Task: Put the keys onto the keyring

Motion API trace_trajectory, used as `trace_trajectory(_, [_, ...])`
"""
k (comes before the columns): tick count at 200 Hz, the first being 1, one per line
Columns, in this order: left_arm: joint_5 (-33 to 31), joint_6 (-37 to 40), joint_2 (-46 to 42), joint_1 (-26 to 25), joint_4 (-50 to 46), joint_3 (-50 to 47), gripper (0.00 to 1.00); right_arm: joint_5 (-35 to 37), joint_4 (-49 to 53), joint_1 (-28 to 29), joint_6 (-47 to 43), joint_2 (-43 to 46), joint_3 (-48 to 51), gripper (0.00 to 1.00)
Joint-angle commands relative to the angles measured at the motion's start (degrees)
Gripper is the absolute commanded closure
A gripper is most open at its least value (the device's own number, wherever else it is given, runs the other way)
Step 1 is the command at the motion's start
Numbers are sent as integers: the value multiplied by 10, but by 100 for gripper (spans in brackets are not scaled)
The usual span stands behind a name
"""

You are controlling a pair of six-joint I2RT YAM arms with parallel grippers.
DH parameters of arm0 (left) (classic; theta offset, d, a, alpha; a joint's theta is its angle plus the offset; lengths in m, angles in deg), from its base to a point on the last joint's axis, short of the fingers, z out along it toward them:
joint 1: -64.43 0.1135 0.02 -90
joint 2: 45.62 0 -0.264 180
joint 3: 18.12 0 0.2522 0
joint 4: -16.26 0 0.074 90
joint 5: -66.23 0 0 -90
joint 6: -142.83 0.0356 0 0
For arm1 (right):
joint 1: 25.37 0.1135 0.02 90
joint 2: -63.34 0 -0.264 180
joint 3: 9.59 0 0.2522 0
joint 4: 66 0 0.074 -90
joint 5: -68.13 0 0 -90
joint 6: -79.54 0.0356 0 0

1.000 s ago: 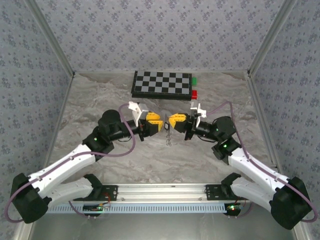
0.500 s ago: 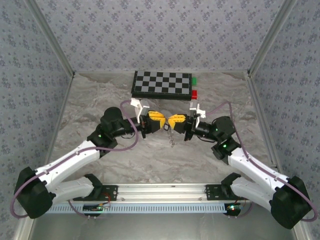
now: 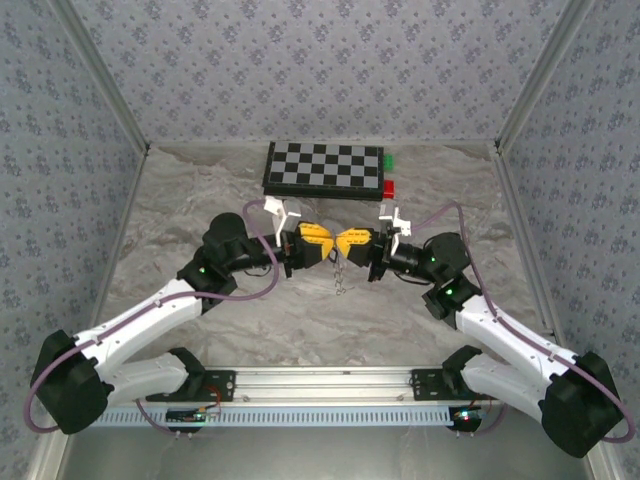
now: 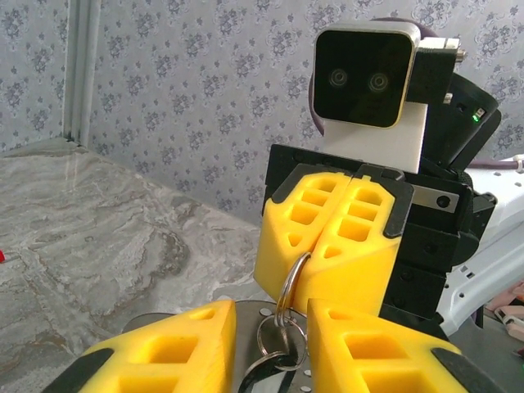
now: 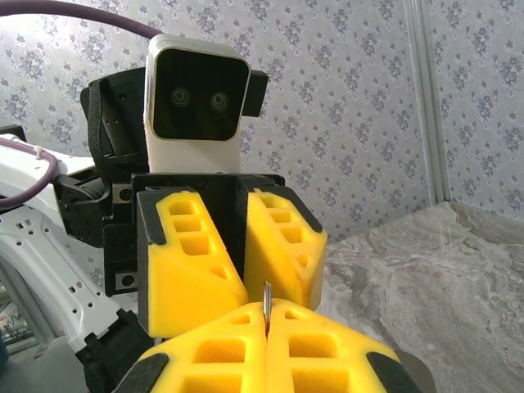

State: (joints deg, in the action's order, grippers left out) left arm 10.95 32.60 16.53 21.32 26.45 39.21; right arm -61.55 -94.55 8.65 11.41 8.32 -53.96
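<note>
Left gripper (image 4: 272,323) is narrowly parted, the key (image 4: 260,372) low between its fingers and apparently unpinched. Mid-table, the keyring (image 4: 285,282) is clamped in the right gripper (image 5: 267,315). The tips nearly touch, so a nudge could twist the ring loose. Chessboard (image 3: 325,168) sits far; walls well apart.

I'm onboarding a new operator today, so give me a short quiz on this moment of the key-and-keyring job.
1. True or false: the right gripper is shut on the keyring.
2. Fill in: the left gripper has its fingers ___.
3. The checkerboard lies: A) by the back wall; B) between the arm bases; C) on the near rail.
Key: 1 true; 2 open, set apart; 3 A.
</note>
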Motion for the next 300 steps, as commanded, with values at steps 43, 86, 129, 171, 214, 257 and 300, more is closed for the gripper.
trace_trajectory(43, [32,-1,1,3,22,24,72,-17,-29,5,7,-10,-11,100])
trace_trajectory(86, [41,1,9,3,26,27,80,-22,-26,8,7,-10,-15,100])
trace_trajectory(129, [44,5,11,3,27,28,100,-25,-23,9,5,-13,-19,100])
trace_trajectory(171, [37,22,0,3,5,31,100,-9,8,8,-11,-3,-16,94])
trace_trajectory(214, [23,90,-6,2,-98,57,100,9,161,-7,-58,35,-46,72])
trace_trajectory(257, [6,156,2,2,-193,82,100,11,343,-14,-136,47,-112,71])
trace_trajectory(300, [3,196,12,2,-254,101,100,7,487,-12,-214,18,-182,71])
